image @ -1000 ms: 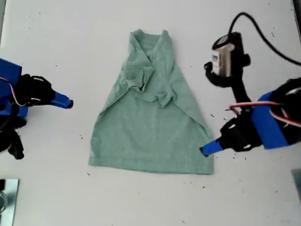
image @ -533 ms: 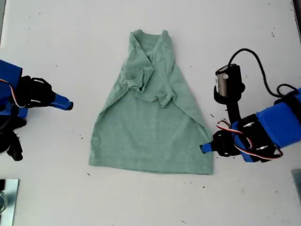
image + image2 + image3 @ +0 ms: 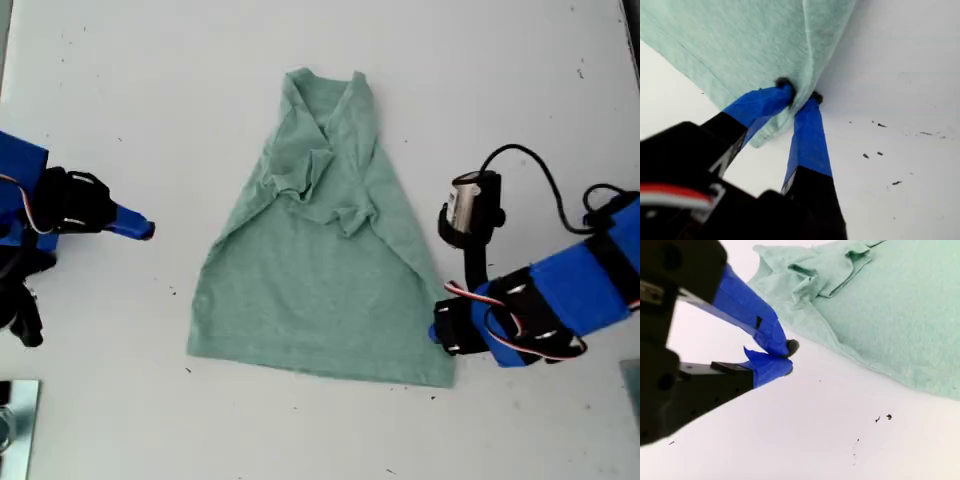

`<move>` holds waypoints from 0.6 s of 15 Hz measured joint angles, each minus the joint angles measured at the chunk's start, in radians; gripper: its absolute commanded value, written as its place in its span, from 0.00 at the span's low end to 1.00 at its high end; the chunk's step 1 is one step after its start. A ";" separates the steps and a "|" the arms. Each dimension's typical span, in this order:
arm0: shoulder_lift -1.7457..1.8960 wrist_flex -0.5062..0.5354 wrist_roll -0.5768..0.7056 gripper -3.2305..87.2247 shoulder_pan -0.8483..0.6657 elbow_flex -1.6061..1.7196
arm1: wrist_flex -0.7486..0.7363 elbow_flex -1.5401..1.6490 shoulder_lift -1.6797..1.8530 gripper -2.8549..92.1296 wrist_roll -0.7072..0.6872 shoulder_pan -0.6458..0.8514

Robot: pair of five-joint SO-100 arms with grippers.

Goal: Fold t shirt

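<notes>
The pale green t shirt lies flat on the white table, collar toward the far edge, with sleeves folded onto the chest. My first gripper is at the hem corner on the exterior view's right. In the first wrist view its blue fingers are pinched together with the t shirt edge between them, so my first gripper is shut on cloth. My second gripper rests off the shirt at the exterior view's left. Its tips meet with nothing held, my second gripper a short way from the t shirt.
The white table carries dark specks near the shirt. A metal object sits in the exterior view's lower left corner. The first arm's wrist camera and black cable rise beside the shirt.
The first arm dropped lower and moved toward the near edge at the hem corner, which shifted slightly with it. The shirt body nudged a little. The second arm held still.
</notes>
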 measured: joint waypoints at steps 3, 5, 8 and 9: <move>0.014 0.000 0.000 0.03 0.000 0.000 | 0.150 0.026 0.155 0.06 -0.020 0.003; 0.017 0.000 0.000 0.03 0.000 0.000 | 0.334 -0.002 0.270 0.06 -0.089 0.037; 0.028 -0.002 0.000 0.03 0.000 0.003 | 0.451 -0.170 0.299 0.06 -0.169 0.083; 0.031 -0.002 0.000 0.03 0.005 0.003 | 0.480 -0.267 0.288 0.06 -0.181 0.101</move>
